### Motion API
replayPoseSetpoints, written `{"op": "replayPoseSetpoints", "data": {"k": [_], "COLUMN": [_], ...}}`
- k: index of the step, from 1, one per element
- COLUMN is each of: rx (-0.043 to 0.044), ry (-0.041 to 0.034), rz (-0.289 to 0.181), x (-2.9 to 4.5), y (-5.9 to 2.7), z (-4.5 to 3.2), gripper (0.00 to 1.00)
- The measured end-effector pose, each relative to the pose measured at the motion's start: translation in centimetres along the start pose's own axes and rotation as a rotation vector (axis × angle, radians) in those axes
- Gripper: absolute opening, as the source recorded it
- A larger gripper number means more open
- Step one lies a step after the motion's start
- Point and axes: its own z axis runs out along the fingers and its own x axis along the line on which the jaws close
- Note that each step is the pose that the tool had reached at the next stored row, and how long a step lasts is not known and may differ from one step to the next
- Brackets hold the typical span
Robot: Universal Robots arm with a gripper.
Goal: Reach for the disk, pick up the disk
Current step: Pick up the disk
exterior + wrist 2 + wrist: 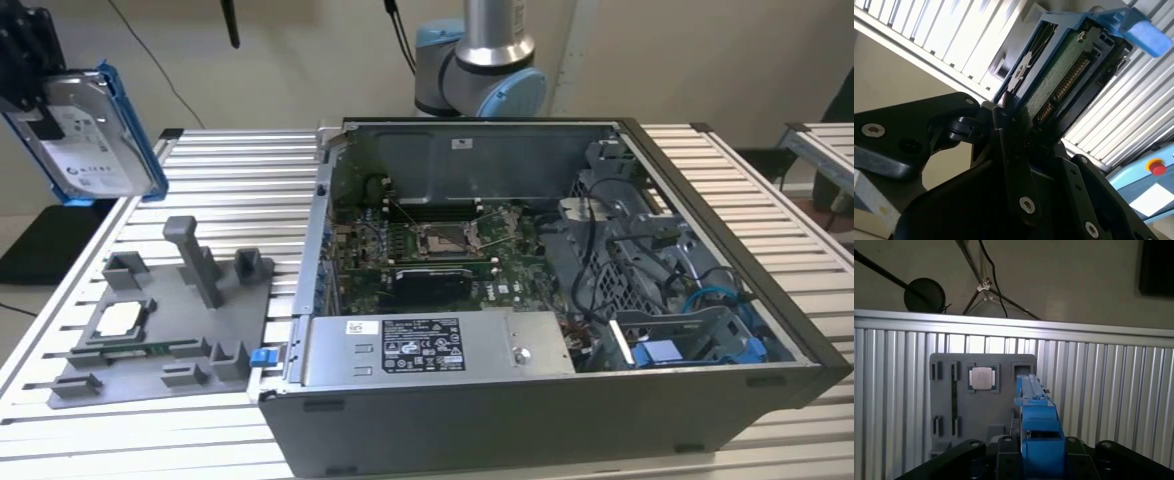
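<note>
The disk (94,135), a silver-grey drive with a white label in a bright blue bracket, hangs upright in the air above the table's far corner at the exterior view's left. My black gripper (38,100) is shut on its upper edge. In the second wrist view the disk (1064,75) shows its green circuit board and blue frame, clamped between the gripper's (1019,125) dark fingers. The first wrist view looks along the blue bracket edge of the disk (1036,420), which rises from the gripper (1036,452) over the grey fixture.
A grey fixture plate (160,330) with posts and a small square silver chip (118,318) lies on the slatted aluminium table (240,170). The open computer case (534,300) stands to the exterior view's right of it. The arm's base (478,70) is behind the case.
</note>
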Motion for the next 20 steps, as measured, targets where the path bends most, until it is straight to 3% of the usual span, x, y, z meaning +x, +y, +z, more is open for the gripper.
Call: {"op": "replayPoseSetpoints", "data": {"k": [15,20], "rx": [-0.003,-0.0035], "ry": [-0.0002,-0.0002], "rz": [0.0,0.0], "x": [-0.09,-0.14], "y": [-0.02,-0.03], "z": [-1.88,-2.85], "gripper": [0.0,0.0]}}
